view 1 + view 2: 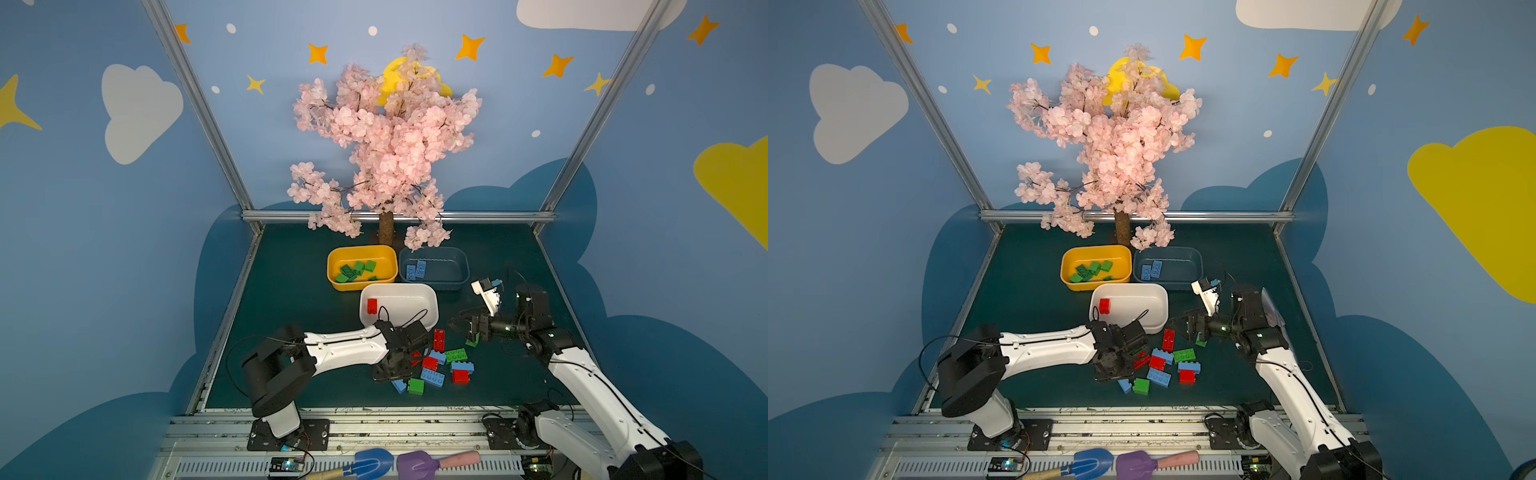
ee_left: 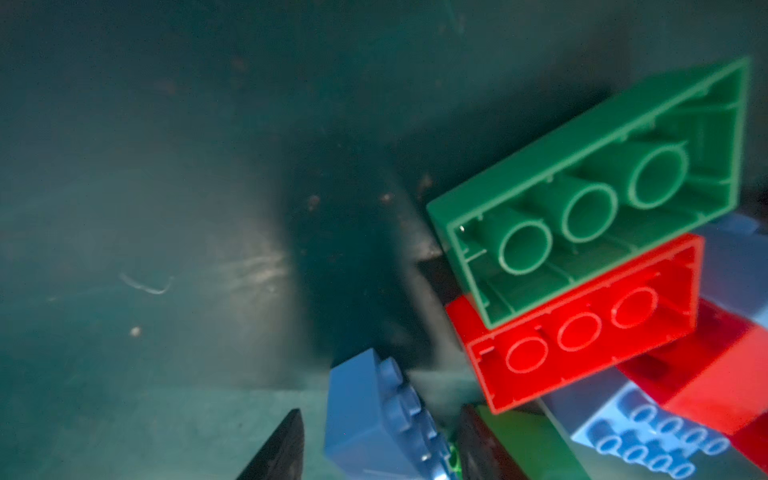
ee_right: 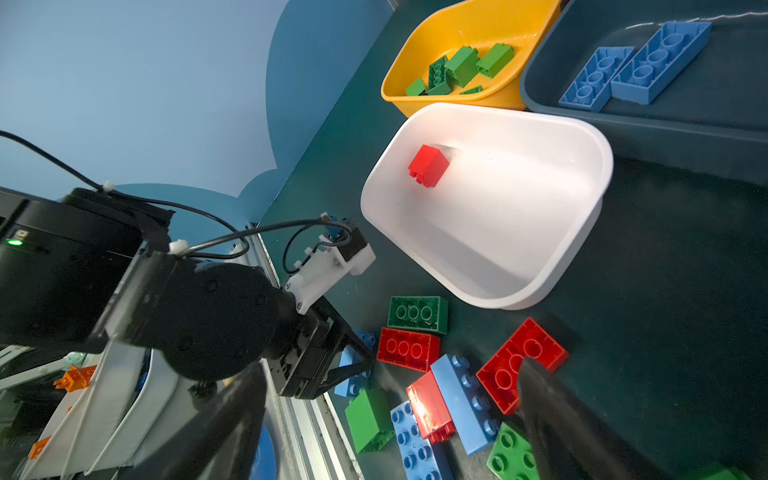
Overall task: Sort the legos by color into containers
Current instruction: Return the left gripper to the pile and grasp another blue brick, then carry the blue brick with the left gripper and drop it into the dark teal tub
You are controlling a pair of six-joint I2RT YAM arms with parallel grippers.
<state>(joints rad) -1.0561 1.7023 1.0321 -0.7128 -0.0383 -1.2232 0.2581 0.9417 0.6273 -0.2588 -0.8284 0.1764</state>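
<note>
Tubs [image 1: 384, 261] three; white tub [image 1: 407, 303] holds one red brick [image 1: 372, 306]. Right gripper [image 1: 457, 326] spread; left gripper [image 1: 386, 374] unclear.

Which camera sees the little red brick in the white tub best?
The right wrist view: the red brick is big, sharp and unblocked in the white tub. Both top views show it only as a tiny red spot. The left wrist view misses it, showing only loose bricks.

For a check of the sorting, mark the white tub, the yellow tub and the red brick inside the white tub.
white tub [image 1: 409, 305]: in a top view, bare floor.
yellow tub [image 1: 361, 253]: in a top view, far inner wall.
red brick [image 1: 372, 306]: in a top view, its middle.
</note>
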